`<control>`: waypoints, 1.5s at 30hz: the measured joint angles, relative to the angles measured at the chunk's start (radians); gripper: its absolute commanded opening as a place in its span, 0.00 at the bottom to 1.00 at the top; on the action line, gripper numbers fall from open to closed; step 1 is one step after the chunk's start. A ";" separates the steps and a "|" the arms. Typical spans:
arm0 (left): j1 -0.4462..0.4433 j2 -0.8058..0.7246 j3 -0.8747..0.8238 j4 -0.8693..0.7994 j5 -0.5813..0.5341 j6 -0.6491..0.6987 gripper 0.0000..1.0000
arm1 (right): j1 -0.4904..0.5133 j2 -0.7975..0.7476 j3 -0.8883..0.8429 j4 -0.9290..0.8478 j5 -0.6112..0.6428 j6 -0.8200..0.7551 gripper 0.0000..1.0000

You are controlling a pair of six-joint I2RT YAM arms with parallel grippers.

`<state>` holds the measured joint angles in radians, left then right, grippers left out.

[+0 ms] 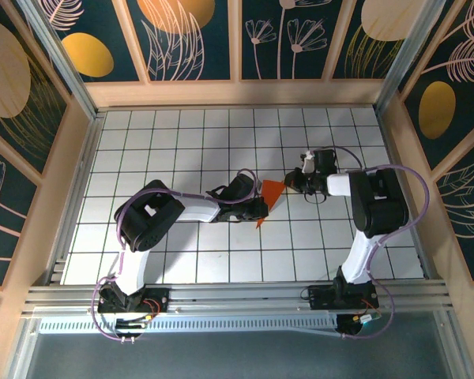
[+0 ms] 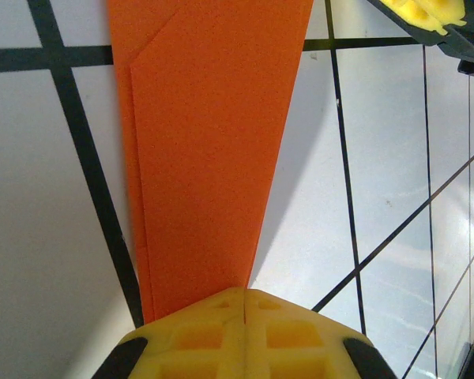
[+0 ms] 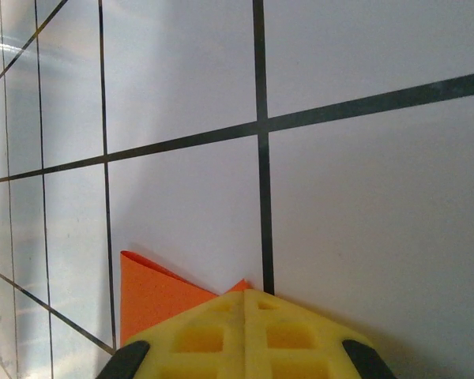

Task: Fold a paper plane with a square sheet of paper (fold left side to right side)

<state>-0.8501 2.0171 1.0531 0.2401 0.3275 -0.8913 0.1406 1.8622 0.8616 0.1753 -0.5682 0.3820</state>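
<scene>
Though pinned (2 ends), plane (image 1: 272,193); open tiles (image 1: 182,142).

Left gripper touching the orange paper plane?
Touching. Left wrist view: the paper plane narrows straight into the shut left gripper at its fingertips, no gap.

The paper plane (image 1: 272,192) is bright, plain orange, with faint crease lines in the same orange near its left edge in the left wrist view; the table (image 1: 182,134) is white, ruled into square tiles by a black grid; the left gripper (image 2: 245,296) is yellow with black at its outer corners; the right gripper (image 3: 246,296) has the same yellow and black; the left arm (image 1: 193,212) and right arm (image 1: 362,253) are black with white sections, trailed by purple cables (image 1: 425,196); the walls (image 1: 300,39) are dark teal, patterned with golden-orange ovals and thin cream drawings of leaves and flowers, framed in pale wood; the near rail (image 1: 237,298) is silver-grey.
</scene>
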 measured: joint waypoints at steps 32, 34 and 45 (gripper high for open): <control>0.000 0.000 -0.006 0.017 0.000 -0.026 0.00 | -0.076 -0.357 -0.095 -0.126 -0.045 -0.008 0.00; 0.001 0.000 -0.006 0.017 0.000 -0.030 0.00 | -0.076 -0.374 -0.132 -0.132 -0.081 0.011 0.00; 0.001 0.000 -0.009 0.022 -0.003 -0.034 0.00 | 0.025 -0.384 -0.229 -0.104 -0.149 0.131 0.00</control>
<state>-0.8494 2.0171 1.0443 0.2619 0.3241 -0.9253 0.1654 1.4784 0.6327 0.0715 -0.7170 0.5129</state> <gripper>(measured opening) 0.043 0.047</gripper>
